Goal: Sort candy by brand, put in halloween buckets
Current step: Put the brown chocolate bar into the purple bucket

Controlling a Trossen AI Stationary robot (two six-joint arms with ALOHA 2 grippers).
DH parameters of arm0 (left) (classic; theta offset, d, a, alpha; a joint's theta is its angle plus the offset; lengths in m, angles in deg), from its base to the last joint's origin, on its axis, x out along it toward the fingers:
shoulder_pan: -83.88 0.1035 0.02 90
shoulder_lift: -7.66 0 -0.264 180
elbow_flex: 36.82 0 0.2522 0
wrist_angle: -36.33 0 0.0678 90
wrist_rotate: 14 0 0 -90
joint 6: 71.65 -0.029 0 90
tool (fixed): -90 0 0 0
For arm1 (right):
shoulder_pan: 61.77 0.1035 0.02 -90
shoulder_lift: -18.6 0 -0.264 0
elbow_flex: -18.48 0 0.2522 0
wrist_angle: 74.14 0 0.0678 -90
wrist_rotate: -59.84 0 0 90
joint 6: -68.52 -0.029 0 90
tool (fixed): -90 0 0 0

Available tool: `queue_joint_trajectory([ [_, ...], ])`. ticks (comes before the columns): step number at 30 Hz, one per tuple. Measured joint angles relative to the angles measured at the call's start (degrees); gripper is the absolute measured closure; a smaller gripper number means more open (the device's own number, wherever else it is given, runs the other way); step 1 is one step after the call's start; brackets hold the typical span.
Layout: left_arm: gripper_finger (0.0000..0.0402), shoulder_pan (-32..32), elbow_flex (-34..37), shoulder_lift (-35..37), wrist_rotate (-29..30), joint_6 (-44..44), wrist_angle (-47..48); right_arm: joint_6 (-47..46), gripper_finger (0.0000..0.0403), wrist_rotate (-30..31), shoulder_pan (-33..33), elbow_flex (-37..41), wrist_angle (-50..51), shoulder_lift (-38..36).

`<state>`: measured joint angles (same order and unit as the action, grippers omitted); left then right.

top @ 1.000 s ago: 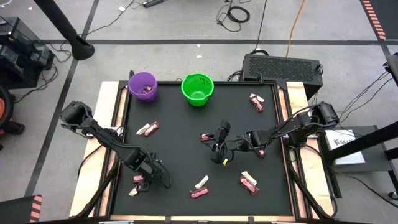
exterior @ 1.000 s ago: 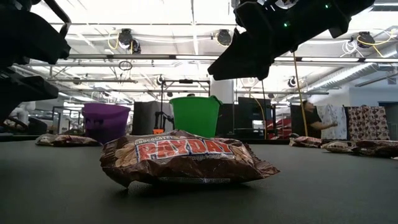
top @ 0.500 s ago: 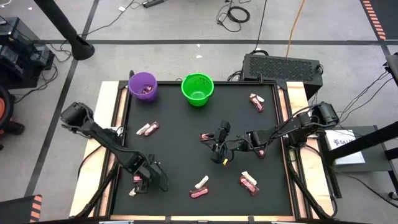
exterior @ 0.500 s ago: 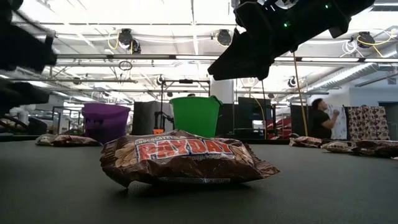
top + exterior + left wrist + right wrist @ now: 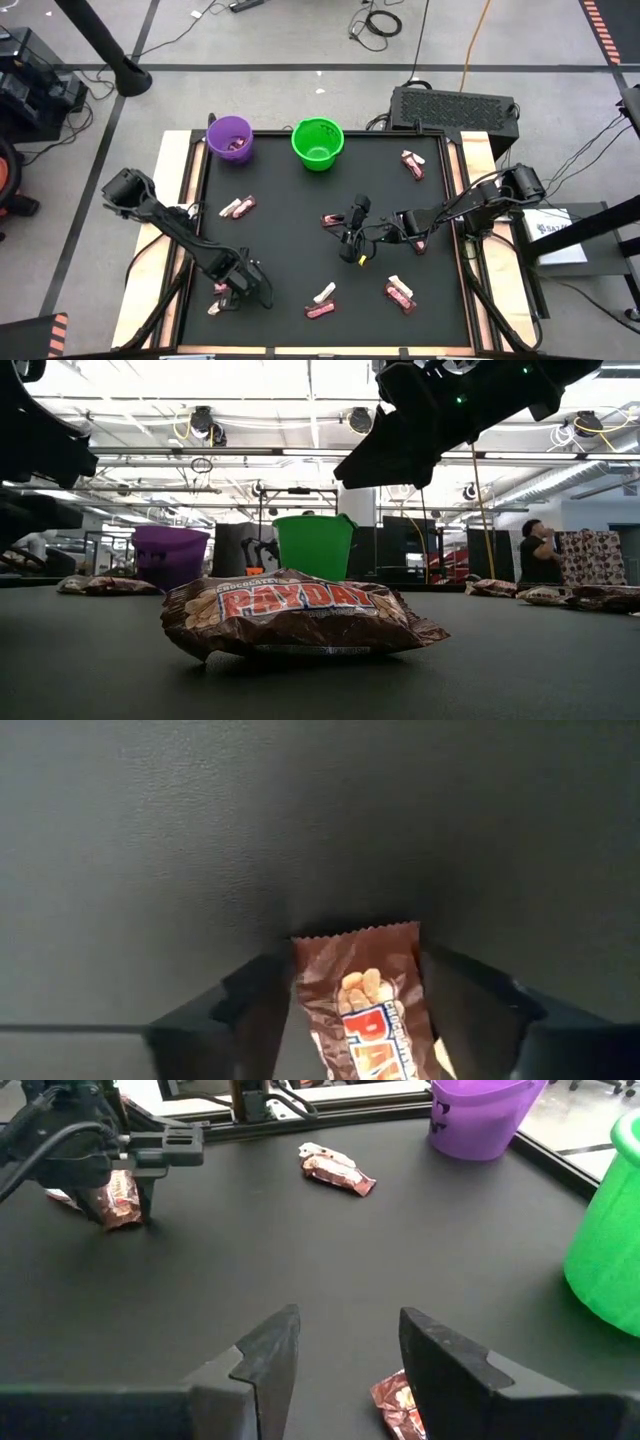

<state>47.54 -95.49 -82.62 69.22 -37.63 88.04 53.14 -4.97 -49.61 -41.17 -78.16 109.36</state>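
Note:
The purple bucket (image 5: 230, 138) and the green bucket (image 5: 318, 142) stand side by side at the table's far edge. Wrapped candy bars lie scattered flat on the black mat. My left gripper (image 5: 230, 291) is low at the near left corner, open, its fingers on either side of a brown-red candy bar (image 5: 360, 1005) that lies on the mat. From the right wrist view it shows at the same bar (image 5: 118, 1198). My right gripper (image 5: 343, 232) hovers open over the table's middle, with a candy bar (image 5: 398, 1402) just below and before its fingers. My left gripper comes from above with one finger (image 5: 262, 1005) and the other (image 5: 462, 1010) close against the two long edges of the candy bar, near its end (image 5: 355, 942). Whether they touch the wrapper I cannot tell. The bar lies flat on the mat.
More candy lies at the left (image 5: 237, 207), far right (image 5: 413, 163), near middle (image 5: 322, 298) and near right (image 5: 400, 292). One bar (image 5: 300, 618) lies close before the low camera. A white-wrapped bar (image 5: 60, 1195) lies behind the left gripper. A person (image 5: 535, 550) stands in the room beyond.
My left gripper has edged a little toward the table's near left corner, closing in on the candy bar there. The bar has stayed where it was.

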Motion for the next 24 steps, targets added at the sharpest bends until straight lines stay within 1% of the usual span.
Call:
queue_joint_trajectory([
  [4, 0.0234, 0.18, -0.62, -0.08, 0.24, -0.38, 1.16, 0.00, 0.0237, 0.00, 0.00, 0.00, -0.21, 0.00],
  [8, 0.0295, 0.50, -1.64, -0.20, -0.40, -0.51, 4.26, 0.00, 0.0237, 0.00, 0.00, 0.00, -0.35, 0.00],
  [13, 0.0377, 0.74, -2.60, -0.17, -0.35, -4.49, 3.89, 0.00, 0.0237, 0.04, 0.00, 0.00, -0.46, 0.00],
  [14, 0.0389, 0.74, -2.81, -0.17, 0.06, -5.35, 4.12, 0.00, 0.0237, 0.02, 0.00, 0.00, -0.46, 0.00],
  [21, 0.0396, 1.58, -6.82, 0.02, 6.93, -10.73, 5.69, 0.00, 0.0237, 0.04, 0.00, 0.00, -0.47, 0.00],
  [24, 0.0398, 2.49, -9.33, 0.02, 9.67, -13.49, 9.79, 0.00, 0.0237, 0.04, 0.00, 0.00, -0.48, 0.00],
])
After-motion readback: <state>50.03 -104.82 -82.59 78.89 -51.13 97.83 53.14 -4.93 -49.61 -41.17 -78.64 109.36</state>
